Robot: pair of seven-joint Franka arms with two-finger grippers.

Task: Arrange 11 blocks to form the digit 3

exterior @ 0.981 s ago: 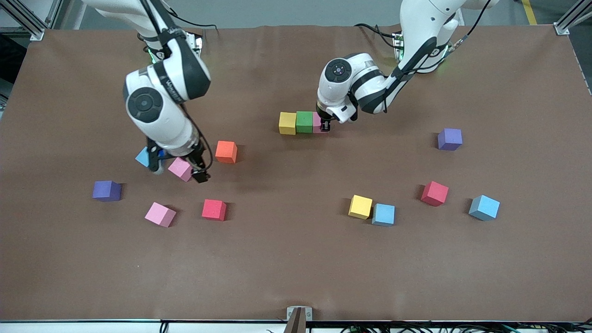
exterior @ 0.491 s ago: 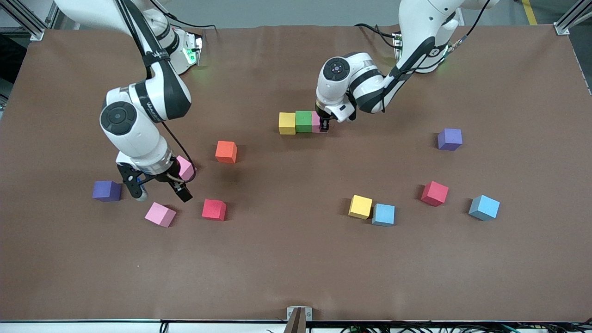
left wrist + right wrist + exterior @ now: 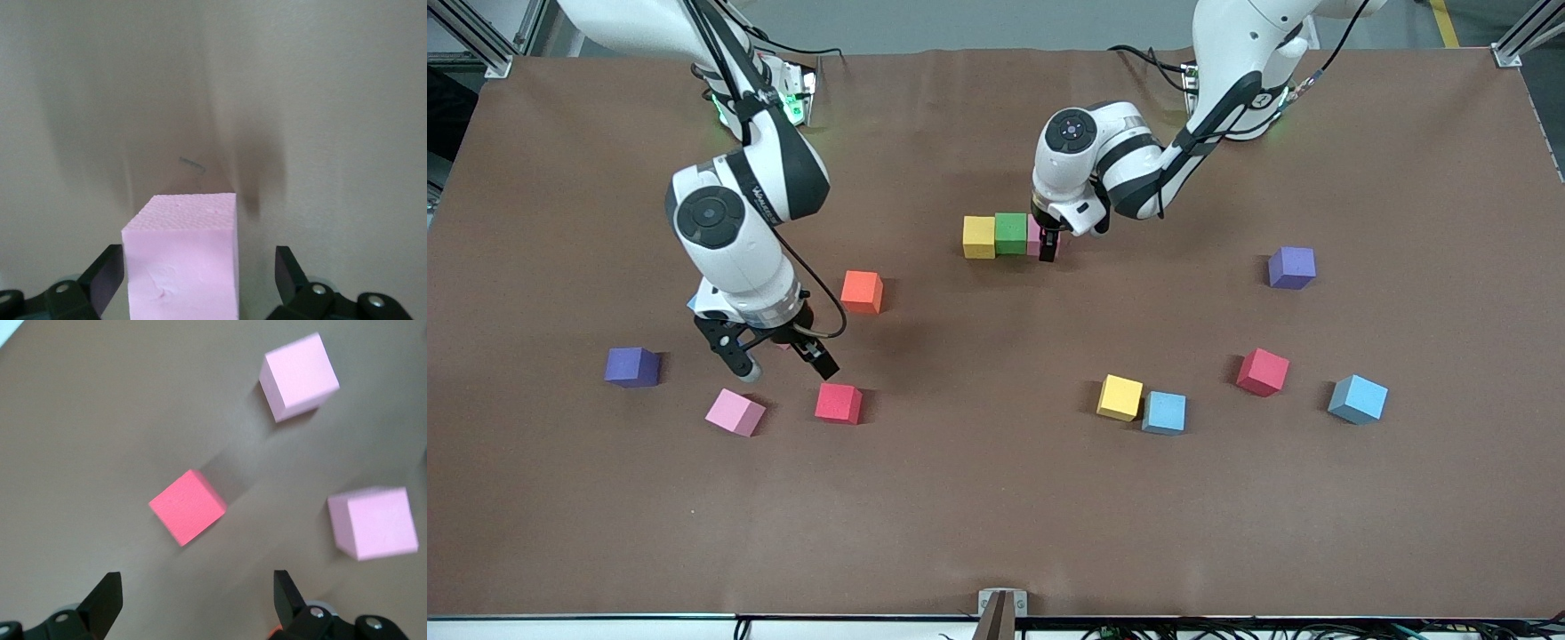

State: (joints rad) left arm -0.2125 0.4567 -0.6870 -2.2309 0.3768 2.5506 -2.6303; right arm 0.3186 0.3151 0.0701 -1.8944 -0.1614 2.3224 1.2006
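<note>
Surface [image 3: 996, 516]: brown, carrying all loose stock and the started figure.

Left arm, from its base along the top of the front view: left pincer [image 3: 1048, 242] low at the row's end toward the left arm, fingers [image 3: 288, 270] spread with visible gaps on both sides of the pink block [image 3: 181, 260]. A second earlier they had been clamped on that cube; it had since been let go and stood on the surface.

Right arm: right pincer [image 3: 775, 356] wide and empty, hanging over open surface among the loose cubes. It had swung about over the last second without taking one.

Started row: yellow block [image 3: 979, 237], green block [image 3: 1011, 233] and the pink block, touching in line. Judged: first bar of the digit 3 complete, eight cubes to place.

Loose stock, right arm's end: orange block [image 3: 862, 292], red block [image 3: 839, 403], a second pink block [image 3: 735, 412], and a third pink block [image 3: 373, 523], hidden under the arm in the front view.

Loose stock, left arm's end: yellow [image 3: 1120, 397] touching light blue [image 3: 1164, 412], red [image 3: 1262, 372], light blue [image 3: 1358, 399].

Not for use: purple cubes [image 3: 632, 366].
</note>
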